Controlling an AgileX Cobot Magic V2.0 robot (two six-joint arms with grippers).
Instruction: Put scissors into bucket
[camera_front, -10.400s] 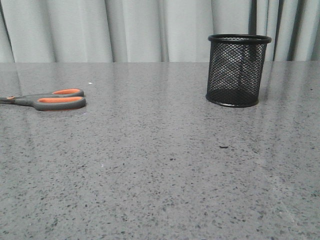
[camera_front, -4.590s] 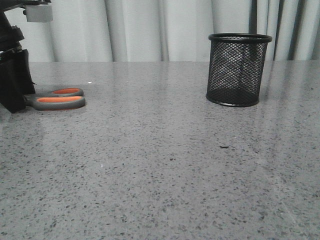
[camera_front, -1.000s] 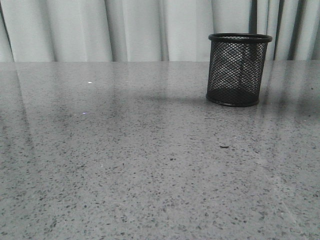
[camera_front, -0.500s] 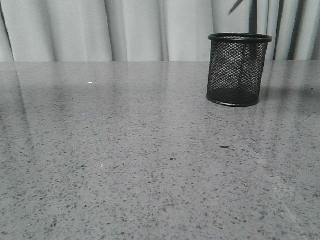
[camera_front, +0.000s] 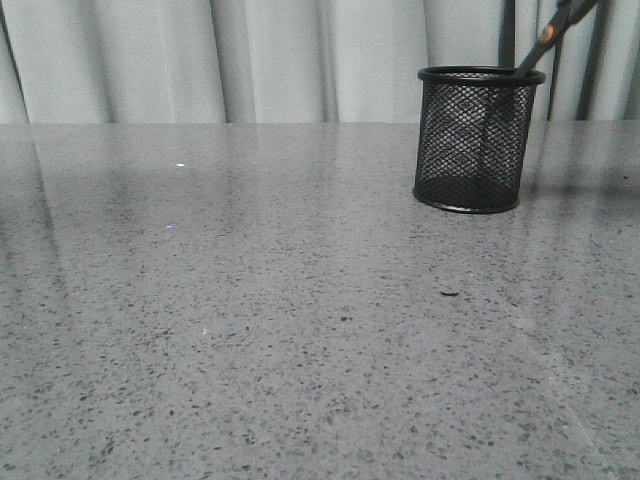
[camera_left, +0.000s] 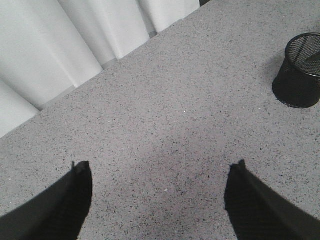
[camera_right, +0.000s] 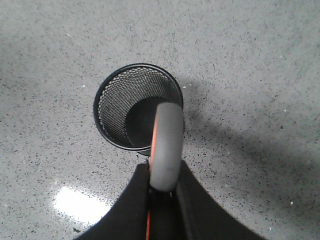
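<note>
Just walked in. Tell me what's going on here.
The right gripper holds the scissors by a handle, jaws shut on it, right above the black mesh bucket. In the front view the scissors slant down into its rim. The left gripper hangs open over bare table, holding nothing.

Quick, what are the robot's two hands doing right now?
Left gripper: open, holding nothing.
Right gripper: shut on the scissors, over the bucket.
</note>
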